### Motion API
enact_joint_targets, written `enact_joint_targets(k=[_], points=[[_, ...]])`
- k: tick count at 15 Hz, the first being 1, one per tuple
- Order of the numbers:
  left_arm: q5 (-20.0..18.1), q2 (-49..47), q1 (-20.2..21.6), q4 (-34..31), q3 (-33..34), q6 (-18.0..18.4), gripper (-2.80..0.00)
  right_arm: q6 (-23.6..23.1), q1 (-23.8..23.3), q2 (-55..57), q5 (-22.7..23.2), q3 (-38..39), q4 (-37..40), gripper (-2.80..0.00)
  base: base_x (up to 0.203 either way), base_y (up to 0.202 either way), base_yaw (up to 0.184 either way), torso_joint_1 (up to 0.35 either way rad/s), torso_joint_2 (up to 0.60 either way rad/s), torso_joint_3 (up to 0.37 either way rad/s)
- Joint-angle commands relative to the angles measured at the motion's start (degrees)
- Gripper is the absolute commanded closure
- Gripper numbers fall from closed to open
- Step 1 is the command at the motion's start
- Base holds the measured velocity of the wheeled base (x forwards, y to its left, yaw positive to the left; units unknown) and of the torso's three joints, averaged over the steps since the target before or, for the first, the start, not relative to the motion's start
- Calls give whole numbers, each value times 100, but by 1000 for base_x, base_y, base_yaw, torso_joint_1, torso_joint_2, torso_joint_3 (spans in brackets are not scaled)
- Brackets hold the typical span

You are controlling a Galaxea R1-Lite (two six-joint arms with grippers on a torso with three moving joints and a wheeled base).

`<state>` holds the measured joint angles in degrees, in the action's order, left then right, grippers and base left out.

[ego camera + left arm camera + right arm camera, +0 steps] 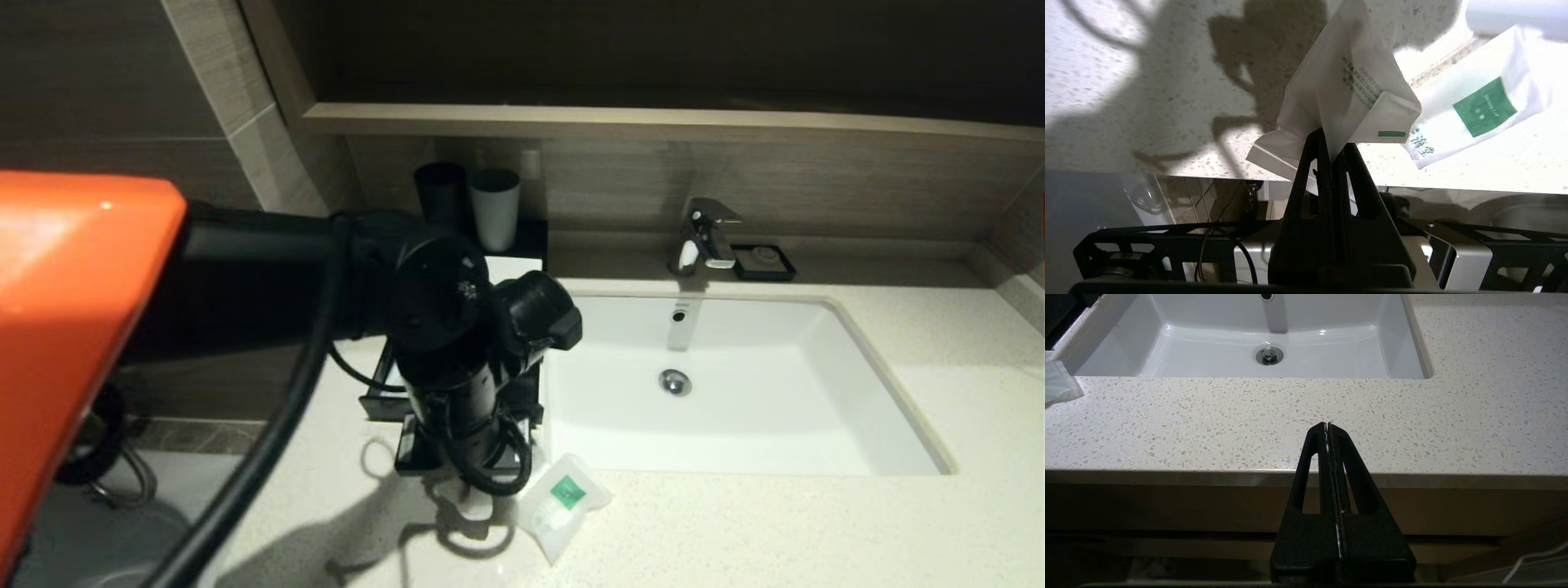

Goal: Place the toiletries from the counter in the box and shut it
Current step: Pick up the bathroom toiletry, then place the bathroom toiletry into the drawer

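Observation:
My left gripper [1327,134] is shut on a crumpled white sachet [1339,90] with green print and holds it just above the speckled counter [1126,102], near its front edge. In the head view my left wrist [465,384] hides the fingers and much of the black box [375,400], whose white top panel [514,265] shows behind. The squarish green-labelled sachet [566,498] lies on the counter [735,523] beside the sink's front left corner; it also shows in the left wrist view [1482,110]. My right gripper [1327,425] is shut and empty, off the counter's front edge [1249,416].
The white sink [735,425] is inset at the middle, with a chrome faucet [706,237] and a small black soap dish [763,261] behind it. A black cup [441,196] and a grey cup [495,208] stand at the box's back. Bare counter lies right of the sink.

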<state>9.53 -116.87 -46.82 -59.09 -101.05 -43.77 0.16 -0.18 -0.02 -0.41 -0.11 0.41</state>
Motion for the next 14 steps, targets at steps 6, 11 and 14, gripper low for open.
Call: enact_joint_targets(k=[6,11,14], points=[[523,397,147,208,-293,202,0,2,1,2,-2,2,2,0,0,0,0,0,0,0],[523,212,540,409,-617,620,0,2,1,2,-2,-4,2,0,0,0,0,0,0,0],[529,6,654,434,-713,657,0,2,1,2,-2,2,-1,0,0,0,0,0,0,0]])
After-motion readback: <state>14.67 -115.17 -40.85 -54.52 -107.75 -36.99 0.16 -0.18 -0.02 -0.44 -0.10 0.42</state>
